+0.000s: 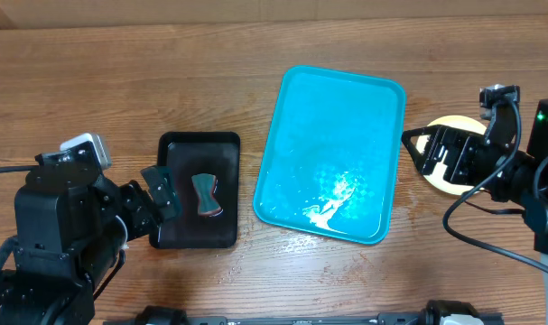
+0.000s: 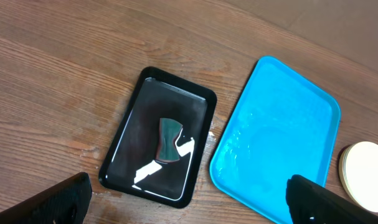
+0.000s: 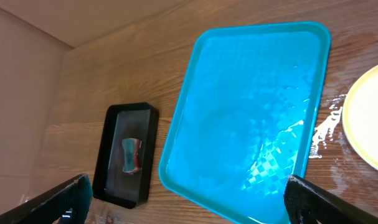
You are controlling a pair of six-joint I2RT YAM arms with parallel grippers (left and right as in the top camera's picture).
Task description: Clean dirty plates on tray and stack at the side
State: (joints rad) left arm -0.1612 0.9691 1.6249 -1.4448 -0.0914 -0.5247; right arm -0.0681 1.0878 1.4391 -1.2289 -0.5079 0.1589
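Two robot arms flank a wooden table [image 1: 120,72]. At left, the left gripper [image 1: 163,192] hangs with jaws spread wide at the edge of a black tray [image 1: 221,144] that holds a teal sponge [image 1: 206,196]. The turquoise tray [image 1: 296,117] glistens at centre. Just beside its right rim sit the plates [image 1: 450,185], pale yellow on top, under the right gripper [image 1: 418,152], which is also spread wide and holds nothing.
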